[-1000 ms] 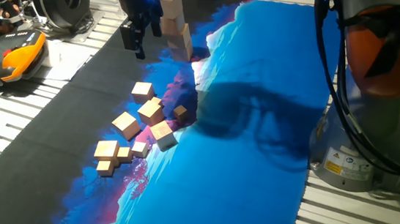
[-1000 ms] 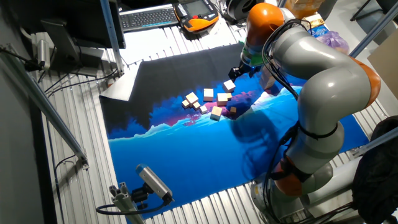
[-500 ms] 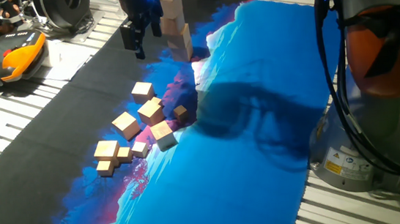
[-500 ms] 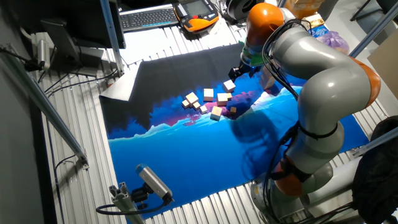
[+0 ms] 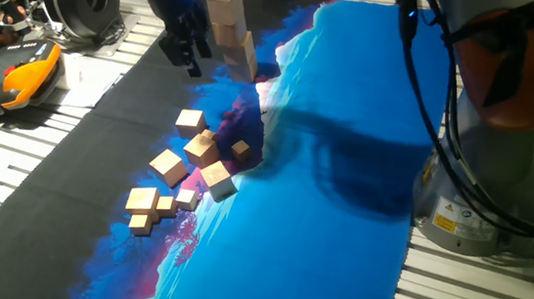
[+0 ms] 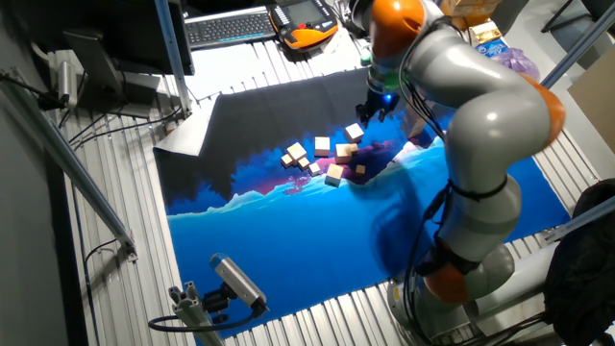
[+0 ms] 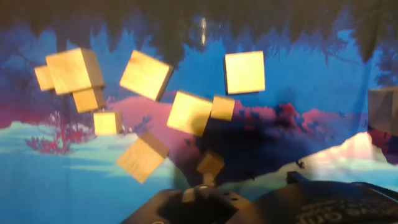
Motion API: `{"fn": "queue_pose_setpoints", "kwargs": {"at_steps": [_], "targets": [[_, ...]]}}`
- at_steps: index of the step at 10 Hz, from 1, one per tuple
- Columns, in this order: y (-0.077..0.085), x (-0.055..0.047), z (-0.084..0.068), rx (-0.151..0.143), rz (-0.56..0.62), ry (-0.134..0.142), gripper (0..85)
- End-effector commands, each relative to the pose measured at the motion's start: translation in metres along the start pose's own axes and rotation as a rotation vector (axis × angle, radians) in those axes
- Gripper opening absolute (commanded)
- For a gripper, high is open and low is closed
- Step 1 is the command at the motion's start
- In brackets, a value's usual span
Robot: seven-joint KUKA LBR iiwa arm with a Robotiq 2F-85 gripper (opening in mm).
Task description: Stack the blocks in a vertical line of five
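**A:** Blue-and-black cloth point(image 5: 340, 93) covers the worktop point(image 5: 39, 132), with loose blocks point(image 5: 188, 167) scattered near the colour boundary and a stack point(image 5: 233, 35) standing just behind them, its top cut off by the frame.

**B:** And the gripper point(image 5: 186, 47)?

**A:** It hangs just beside the stack, above the loose blocks, carrying nothing. Its fingers point down, but I cannot tell how far apart they stand.

**B:** What could go wrong?

**A:** I'd judge the stack fragile: its blocks look slightly offset, so a sideways brush from the gripper or arm point(image 6: 480, 106) could topple it.

**B:** Anything different from a second ago?

**A:** The arm has swung, its shadow has slid across the blue cloth, and the gripper has turned slightly. The blocks haven't moved.
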State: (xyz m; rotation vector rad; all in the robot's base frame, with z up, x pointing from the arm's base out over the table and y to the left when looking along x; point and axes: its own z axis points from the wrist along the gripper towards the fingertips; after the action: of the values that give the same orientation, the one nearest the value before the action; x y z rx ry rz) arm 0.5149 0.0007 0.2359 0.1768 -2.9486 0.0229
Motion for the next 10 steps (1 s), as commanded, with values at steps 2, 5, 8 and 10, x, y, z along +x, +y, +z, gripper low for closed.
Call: {"fn": "queue_pose_setpoints", "kwargs": {"at_steps": [2, 5, 8, 10], "targets": [[0.0000, 0.0001, 0.0002, -0.001, 0.000, 0.006, 0.0], [0.0000, 0.0000, 0.0001, 0.002, 0.019, 0.007, 0.0], [0.0000, 0.0000, 0.0001, 0.002, 0.021, 0.007, 0.0], [0.0000, 0.0000, 0.0001, 0.000, 0.001, 0.007, 0.0]]}}
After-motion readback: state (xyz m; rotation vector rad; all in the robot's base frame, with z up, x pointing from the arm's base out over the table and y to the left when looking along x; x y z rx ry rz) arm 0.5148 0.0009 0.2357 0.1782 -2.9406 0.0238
